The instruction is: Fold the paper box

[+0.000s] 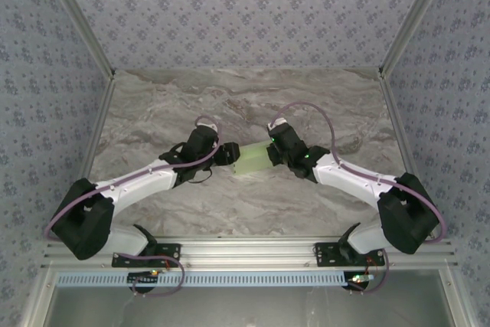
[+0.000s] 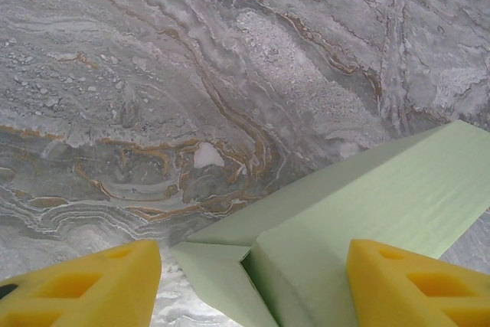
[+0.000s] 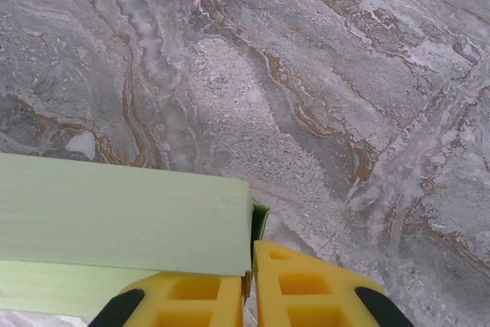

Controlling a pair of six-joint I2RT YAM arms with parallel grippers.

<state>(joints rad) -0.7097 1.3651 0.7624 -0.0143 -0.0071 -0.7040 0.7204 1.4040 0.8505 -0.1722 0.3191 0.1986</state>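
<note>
The paper box (image 1: pixel 251 157) is a pale green, partly folded long box held up above the marble table between my two grippers. My left gripper (image 1: pixel 228 155) is at its left end. In the left wrist view the paper box (image 2: pixel 367 197) runs between the wide-apart yellow fingers (image 2: pixel 92 285) of the left gripper (image 2: pixel 253 256), with one end flap folded in. The left finger stands clear of the card. My right gripper (image 1: pixel 273 152) is at the right end. There the right gripper (image 3: pixel 251 258) is almost closed, with a thin green flap (image 3: pixel 260 223) of the paper box (image 3: pixel 115 212) pinched between its fingers.
The grey marble table (image 1: pixel 230 97) is walled by patterned panels at the back and both sides. An aluminium rail (image 1: pixel 245 250) runs along the near edge, where the arm bases are bolted.
</note>
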